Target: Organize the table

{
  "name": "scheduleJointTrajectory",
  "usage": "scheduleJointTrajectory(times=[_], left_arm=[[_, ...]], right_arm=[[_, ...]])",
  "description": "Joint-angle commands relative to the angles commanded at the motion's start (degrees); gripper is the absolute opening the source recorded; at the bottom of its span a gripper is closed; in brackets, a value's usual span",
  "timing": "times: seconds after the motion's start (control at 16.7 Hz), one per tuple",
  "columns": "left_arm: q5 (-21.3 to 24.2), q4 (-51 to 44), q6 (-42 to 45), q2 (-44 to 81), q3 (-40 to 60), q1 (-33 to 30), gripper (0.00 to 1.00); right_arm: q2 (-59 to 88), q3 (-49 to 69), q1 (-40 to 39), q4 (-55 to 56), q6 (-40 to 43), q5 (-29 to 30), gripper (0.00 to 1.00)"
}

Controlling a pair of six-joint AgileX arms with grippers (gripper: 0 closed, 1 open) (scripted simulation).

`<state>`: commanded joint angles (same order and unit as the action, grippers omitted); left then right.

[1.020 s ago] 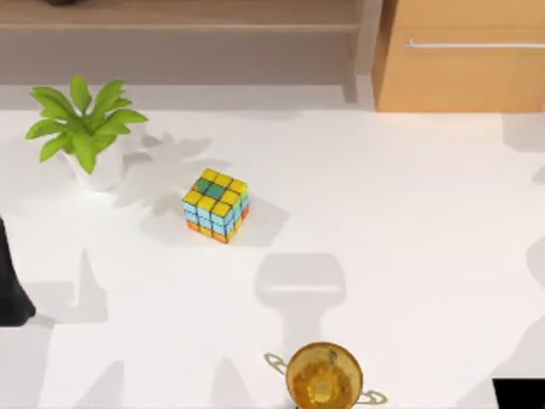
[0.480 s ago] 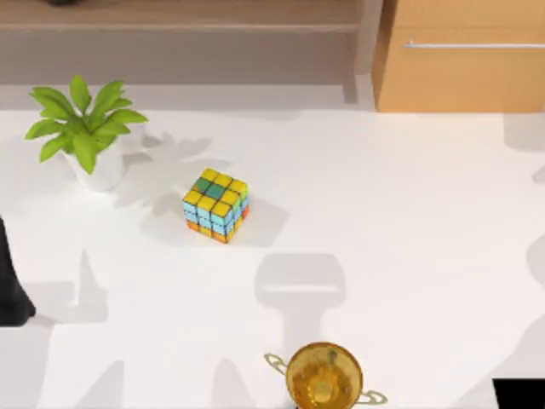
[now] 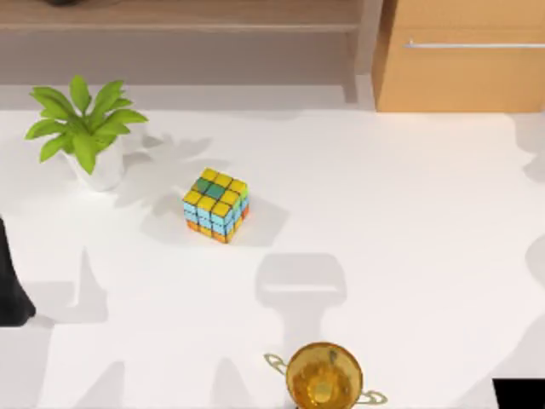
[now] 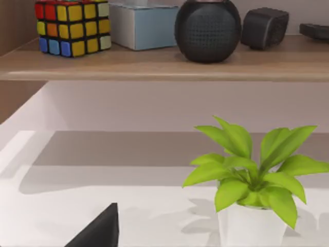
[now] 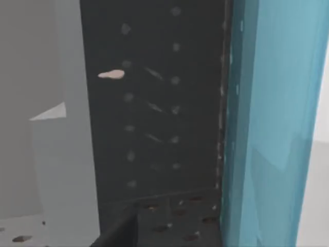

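The white table [image 3: 409, 239] carries a multicoloured puzzle cube [image 3: 216, 204] left of centre. A green plant in a white pot [image 3: 85, 128] stands at the back left and also shows in the left wrist view [image 4: 252, 175]. A golden two-handled cup [image 3: 324, 377] sits at the front edge. My left arm [image 3: 10, 281] is a dark shape at the table's left edge, well apart from the cube. A dark tip of my left gripper [image 4: 97, 234] shows low in the left wrist view. A black part of my right arm [image 3: 519, 394] sits at the front right corner.
A brown wooden shelf [image 4: 164, 64] runs along the back, holding a second puzzle cube [image 4: 72, 27], a light blue box [image 4: 141, 25] and a round black speaker [image 4: 208, 28]. A light-wood drawer cabinet [image 3: 464, 77] stands at the back right. The right wrist view faces a dark perforated panel [image 5: 154, 103] beside a blue surface [image 5: 272, 118].
A shadow at the table's right edge has shifted slightly. The cube, plant, cup and left arm have not moved.
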<state>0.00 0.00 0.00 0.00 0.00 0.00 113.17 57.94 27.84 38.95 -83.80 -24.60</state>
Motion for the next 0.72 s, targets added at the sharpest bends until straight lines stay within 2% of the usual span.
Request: scheduleJointTrajectory(times=[0.42, 0.72], left_arm=[[0.00, 0.00, 0.00, 0.00, 0.00, 0.00, 1.00], [0.00, 0.00, 0.00, 0.00, 0.00, 0.00, 1.00]], right_arm=[[-0.23, -0.19, 0.23, 0.11, 0.08, -0.05, 1.00], [-4.18, -5.41, 2.00, 1.44, 0.74, -1.65, 1.00]])
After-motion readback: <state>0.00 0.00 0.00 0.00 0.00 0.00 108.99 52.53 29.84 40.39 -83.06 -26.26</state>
